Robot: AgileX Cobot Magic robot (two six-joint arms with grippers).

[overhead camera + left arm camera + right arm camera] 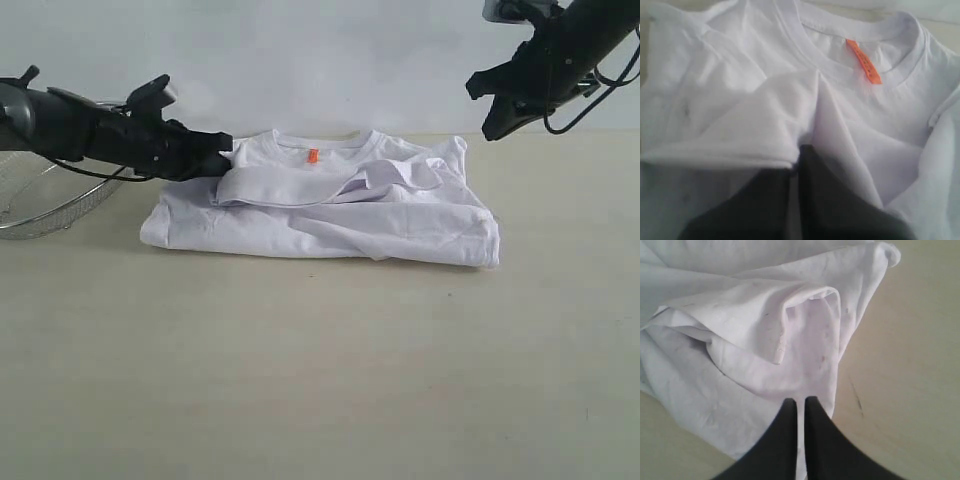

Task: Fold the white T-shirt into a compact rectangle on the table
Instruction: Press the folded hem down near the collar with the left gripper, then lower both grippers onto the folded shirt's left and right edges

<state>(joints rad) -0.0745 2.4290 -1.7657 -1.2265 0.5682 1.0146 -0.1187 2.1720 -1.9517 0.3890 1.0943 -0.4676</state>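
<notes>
As if to drag a fold across, the left gripper (796, 150) pinches the white T-shirt (330, 215); the right gripper (800, 401) hangs closed, empty.

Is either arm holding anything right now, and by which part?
The left tool looks pinched on the white T-shirt, at the hem of its folded-over sleeve; the right tool holds nothing.

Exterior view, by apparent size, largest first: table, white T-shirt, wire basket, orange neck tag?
1. table
2. white T-shirt
3. wire basket, cut off by the frame edge, so judged on its visible part only
4. orange neck tag
</notes>
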